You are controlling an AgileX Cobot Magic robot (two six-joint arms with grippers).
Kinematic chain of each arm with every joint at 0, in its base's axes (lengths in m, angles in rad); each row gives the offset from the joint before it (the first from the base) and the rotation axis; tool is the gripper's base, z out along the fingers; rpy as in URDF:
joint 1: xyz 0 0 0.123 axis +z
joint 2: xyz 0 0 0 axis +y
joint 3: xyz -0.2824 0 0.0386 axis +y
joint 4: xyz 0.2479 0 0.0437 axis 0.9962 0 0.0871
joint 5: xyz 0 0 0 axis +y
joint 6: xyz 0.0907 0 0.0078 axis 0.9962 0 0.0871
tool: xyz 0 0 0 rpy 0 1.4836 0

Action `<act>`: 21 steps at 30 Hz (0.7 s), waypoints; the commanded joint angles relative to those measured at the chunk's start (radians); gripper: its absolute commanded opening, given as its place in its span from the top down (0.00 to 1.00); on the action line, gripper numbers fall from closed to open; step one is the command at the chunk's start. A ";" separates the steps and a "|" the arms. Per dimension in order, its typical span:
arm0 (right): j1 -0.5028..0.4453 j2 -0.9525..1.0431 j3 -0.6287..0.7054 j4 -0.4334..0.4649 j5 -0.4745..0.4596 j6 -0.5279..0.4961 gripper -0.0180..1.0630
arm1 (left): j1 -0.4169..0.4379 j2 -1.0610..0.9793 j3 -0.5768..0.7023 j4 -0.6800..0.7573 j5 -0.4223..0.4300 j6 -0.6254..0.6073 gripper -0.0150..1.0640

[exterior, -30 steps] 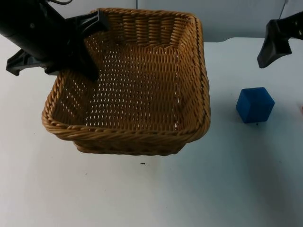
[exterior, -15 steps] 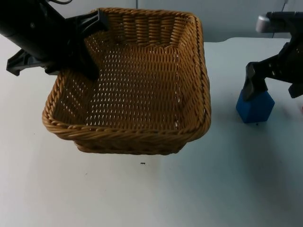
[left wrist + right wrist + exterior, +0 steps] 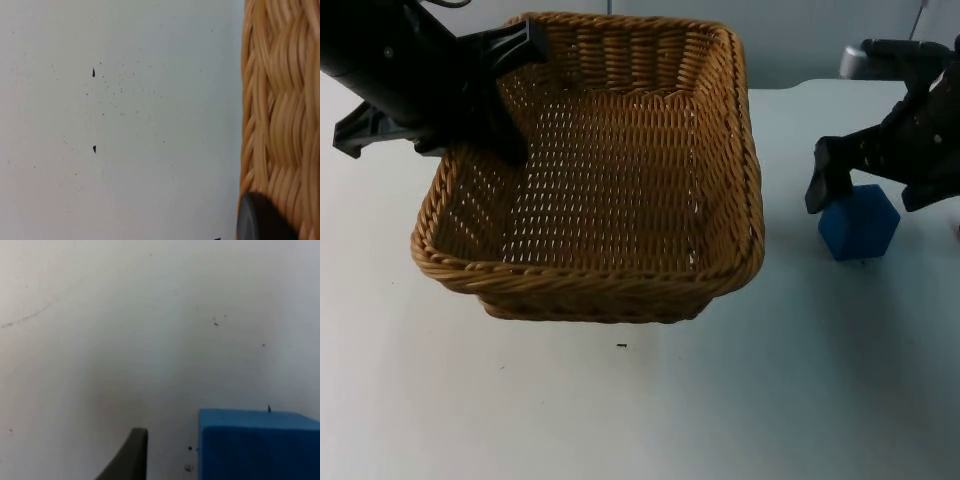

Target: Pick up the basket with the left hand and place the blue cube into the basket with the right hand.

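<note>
Blue cube (image 3: pixel 860 222) rests on the white surface (image 3: pixel 720 400), just beneath the right gripper (image 3: pixel 865 185), whose jaws hang spread and empty with one finger beside its face. The left gripper (image 3: pixel 485 110) clamps the basket (image 3: pixel 600 170) by its rim, farther off.

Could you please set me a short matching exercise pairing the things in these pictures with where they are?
Things:
1. basket
2. blue cube
3. left gripper
4. right gripper

Places:
A. at the basket's far left rim
B. on the table right of the basket
C. held raised over the table
D. down over the cube

Pairs: 1-C, 2-B, 3-A, 4-D
</note>
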 commanded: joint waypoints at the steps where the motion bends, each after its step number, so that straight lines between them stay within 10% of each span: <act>1: 0.011 0.009 -0.019 0.006 0.001 0.001 0.04 | -0.006 -0.016 -0.002 -0.027 -0.006 -0.003 0.99; 21: 0.026 0.060 -0.029 -0.006 -0.010 0.029 0.17 | -0.006 -0.016 -0.002 -0.027 -0.003 0.015 0.99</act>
